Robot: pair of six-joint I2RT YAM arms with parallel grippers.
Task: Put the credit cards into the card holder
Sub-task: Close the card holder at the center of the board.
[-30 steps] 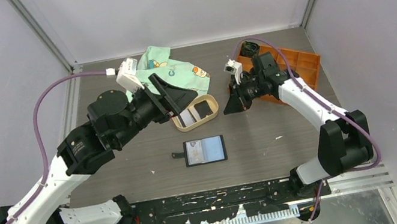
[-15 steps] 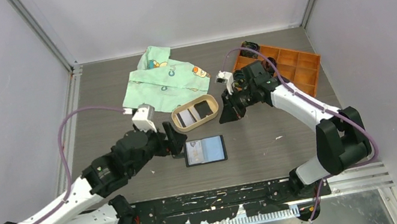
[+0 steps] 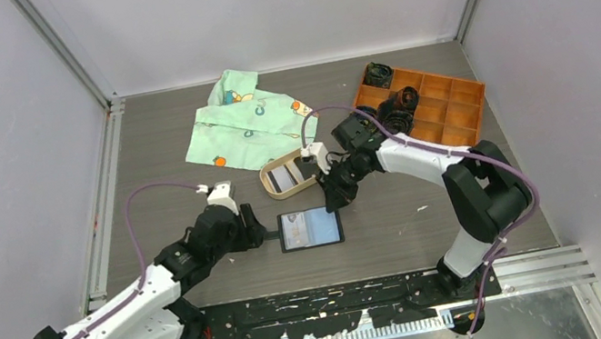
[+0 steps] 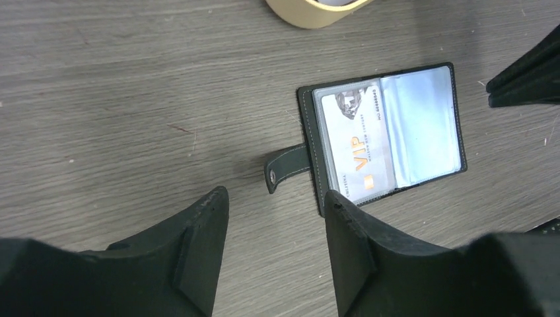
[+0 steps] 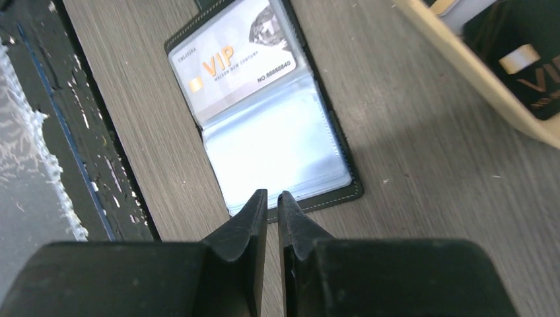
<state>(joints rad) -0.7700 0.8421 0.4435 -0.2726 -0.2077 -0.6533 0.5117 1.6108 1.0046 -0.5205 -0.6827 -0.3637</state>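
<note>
Two grippers flank the open card holder [image 4: 422,125], which lies flat on the table. The left gripper [image 4: 276,197] has its jaws spread and grips nothing; the holder's snap tab [image 4: 287,168] lies just beyond its fingertips. One whitish credit card [image 4: 350,145] sits in the holder's left pocket. The right gripper [image 5: 272,198] has its fingers pressed almost together around nothing, tips at the holder's right edge. Further credit cards [image 3: 284,177] lie in the tan tray [image 5: 475,82] behind.
</note>
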